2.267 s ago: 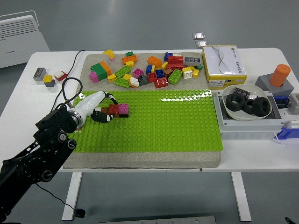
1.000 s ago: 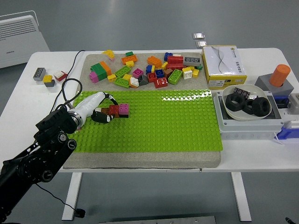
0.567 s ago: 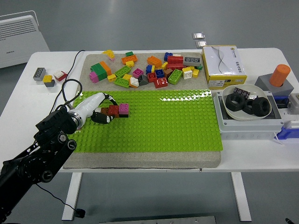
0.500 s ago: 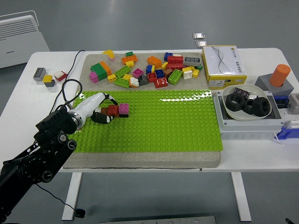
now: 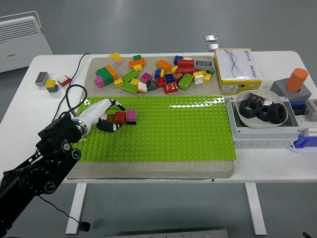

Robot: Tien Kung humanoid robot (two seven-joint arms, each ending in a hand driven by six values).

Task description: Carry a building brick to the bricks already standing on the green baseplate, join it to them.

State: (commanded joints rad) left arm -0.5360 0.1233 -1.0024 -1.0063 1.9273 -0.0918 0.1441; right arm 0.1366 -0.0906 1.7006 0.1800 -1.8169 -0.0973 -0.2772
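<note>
Grey floor surrounds a white bench (image 5: 163, 168) that carries a grey mat with a green baseplate (image 5: 168, 134) on its near half. Reaching in from 8 o'clock, the left robot hand (image 5: 101, 116) lies low over the baseplate's 10 o'clock corner, its pale fingers (image 5: 110, 126) spread open beside a dark red brick (image 5: 119, 117). That brick sits touching a magenta brick (image 5: 131, 115) just at its 3 o'clock side, the magenta one standing on a black brick. Outward toward 12 o'clock, a loose pile of bricks (image 5: 158, 74) in many colours is scattered across the mat's far strip. At 10 o'clock, off the mat, a few small blocks (image 5: 49, 82) rest on the bench. Toward 2 o'clock stands a yellow and white box (image 5: 237, 69), and at 3 o'clock a grey tray holds a white bowl (image 5: 257, 111) with black rings inside, beside an orange cylinder (image 5: 296, 79) on a grey block.
</note>
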